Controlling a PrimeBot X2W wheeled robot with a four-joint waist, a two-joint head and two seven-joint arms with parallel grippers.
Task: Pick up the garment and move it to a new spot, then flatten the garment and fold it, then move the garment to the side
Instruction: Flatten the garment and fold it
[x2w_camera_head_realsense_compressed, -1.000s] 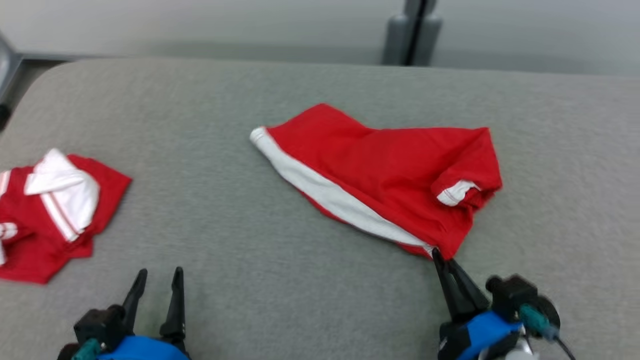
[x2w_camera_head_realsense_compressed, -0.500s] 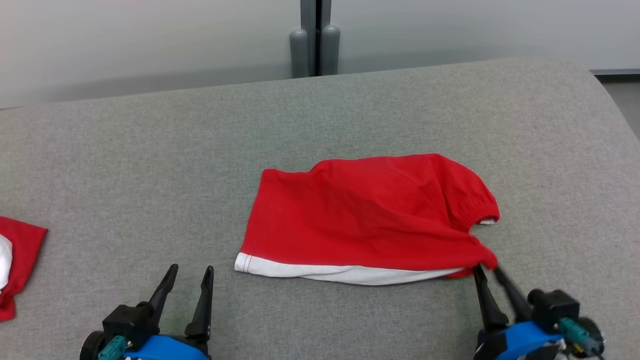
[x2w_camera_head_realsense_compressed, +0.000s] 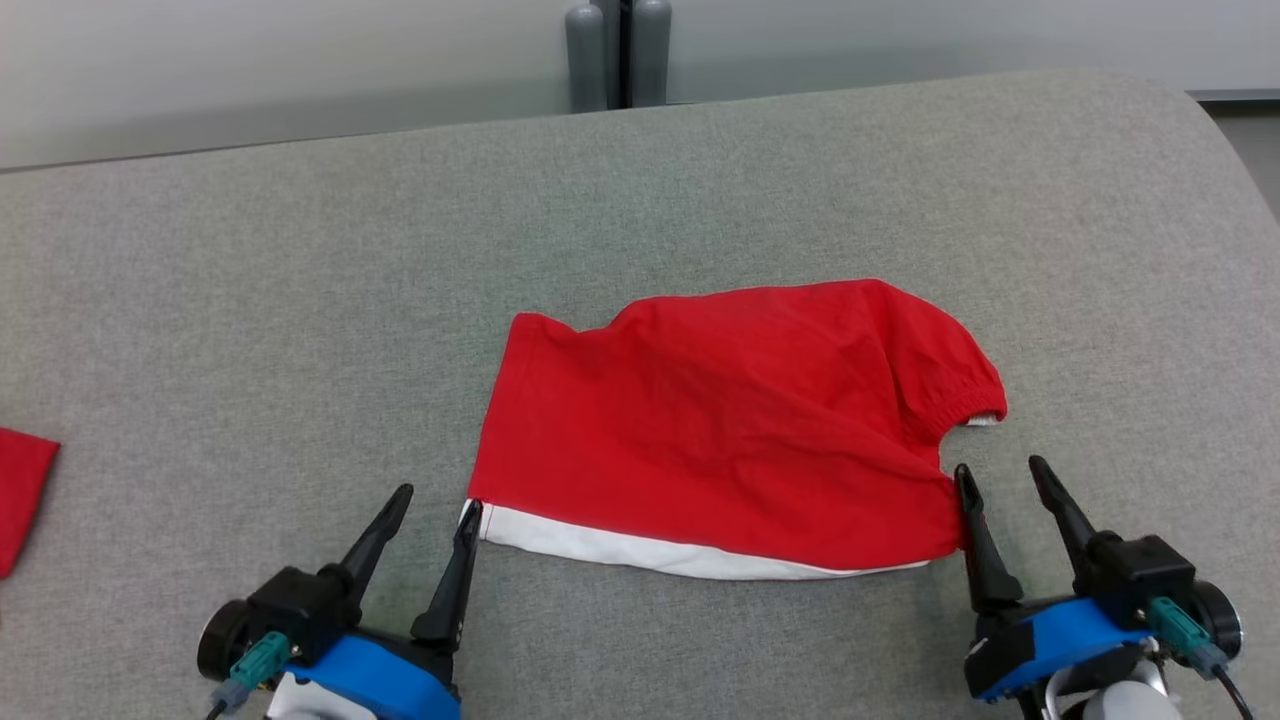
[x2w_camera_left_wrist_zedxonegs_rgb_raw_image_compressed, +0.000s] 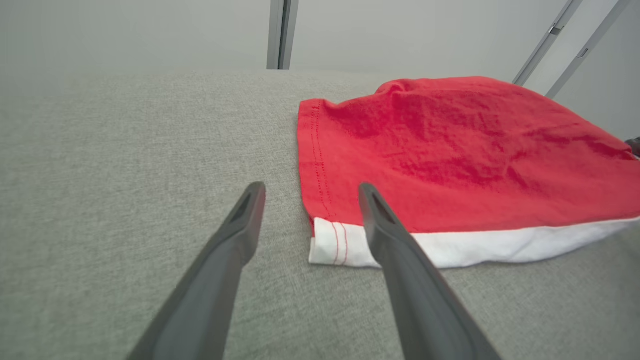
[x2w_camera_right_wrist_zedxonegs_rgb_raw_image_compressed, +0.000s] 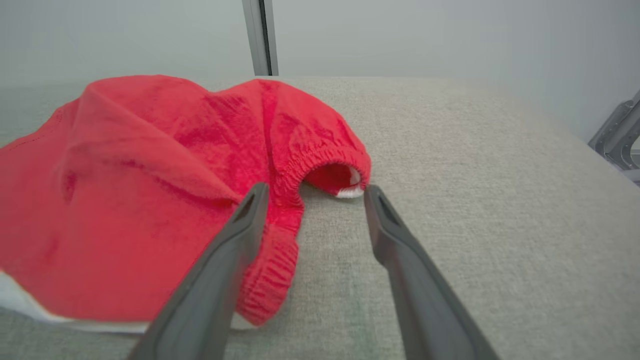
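Probably flattening is the step in hand, and it wants only the left near corner taken next. The left gripper should close low on its own corner and catch every layer there. It should then draw outward evenly along the near edge, so the soft ridge in the red cloth is pulled out rather than pushed into a new fold. A bite on the top layer alone would only lift it.

The left gripper (x2w_camera_head_realsense_compressed: 436, 498) stands with its fingers wide apart and holds nothing. Its inner finger lies right at the corner of the white hem band (x2w_camera_head_realsense_compressed: 650, 548), though whether it touches cannot be told. From the left wrist that corner sits partly between the two fingers.

The right gripper (x2w_camera_head_realsense_compressed: 1000, 467) is spread just as wide and is empty too. Its inner finger rests against the garment's near corner on that side. The elastic waistband (x2w_camera_right_wrist_zedxonegs_rgb_raw_image_compressed: 320, 160) curls open just beyond its tips.

Between the two grippers lies the garment (x2w_camera_head_realsense_compressed: 720, 430), spread mostly flat on the grey padded surface (x2w_camera_head_realsense_compressed: 300, 300), with the ridge running toward the right gripper. Well apart, out past the left gripper's outer side, shows the edge of a second red garment (x2w_camera_head_realsense_compressed: 20, 490).
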